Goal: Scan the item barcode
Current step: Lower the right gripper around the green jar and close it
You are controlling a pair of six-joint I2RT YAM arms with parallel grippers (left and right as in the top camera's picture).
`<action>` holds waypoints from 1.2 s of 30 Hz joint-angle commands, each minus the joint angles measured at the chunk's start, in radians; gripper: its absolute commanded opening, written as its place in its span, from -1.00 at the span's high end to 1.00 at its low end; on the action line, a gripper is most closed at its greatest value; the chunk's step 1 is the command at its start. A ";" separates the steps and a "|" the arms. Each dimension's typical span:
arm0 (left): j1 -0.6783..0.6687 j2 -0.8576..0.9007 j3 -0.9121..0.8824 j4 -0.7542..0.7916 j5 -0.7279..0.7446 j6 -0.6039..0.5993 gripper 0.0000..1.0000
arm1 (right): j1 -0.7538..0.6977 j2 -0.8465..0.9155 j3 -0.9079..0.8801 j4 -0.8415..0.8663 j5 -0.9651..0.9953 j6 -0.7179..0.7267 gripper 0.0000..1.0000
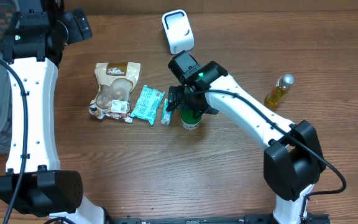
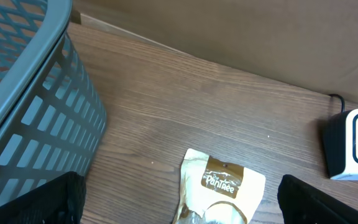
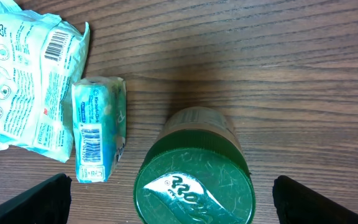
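Note:
A jar with a green lid [image 3: 194,186] stands upright on the wooden table, just right of the small packets [image 1: 190,119]. My right gripper [image 3: 185,202] hovers over it, open, with one finger on each side of the lid and gaps to both. In the overhead view the right gripper [image 1: 190,107] covers most of the jar. The white barcode scanner [image 1: 178,30] stands at the back of the table, and its side shows in the left wrist view [image 2: 353,144]. My left gripper [image 2: 182,205] is open and holds nothing, high above a brown snack pouch [image 2: 219,193].
A large teal packet [image 3: 33,87] and a small teal packet [image 3: 98,127], both with barcodes facing up, lie left of the jar. The brown pouch [image 1: 114,87] lies further left. A yellow oil bottle [image 1: 279,90] stands at the right. A grey mesh basket [image 2: 23,93] borders the left edge.

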 commanded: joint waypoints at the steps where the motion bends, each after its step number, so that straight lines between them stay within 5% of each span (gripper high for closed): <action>1: 0.004 0.002 0.008 0.000 -0.013 -0.013 -0.99 | -0.003 -0.035 -0.009 0.003 0.017 0.011 -1.00; 36: 0.003 0.003 0.008 0.001 -0.013 -0.014 -0.99 | -0.002 -0.035 -0.119 0.066 0.035 0.011 -0.89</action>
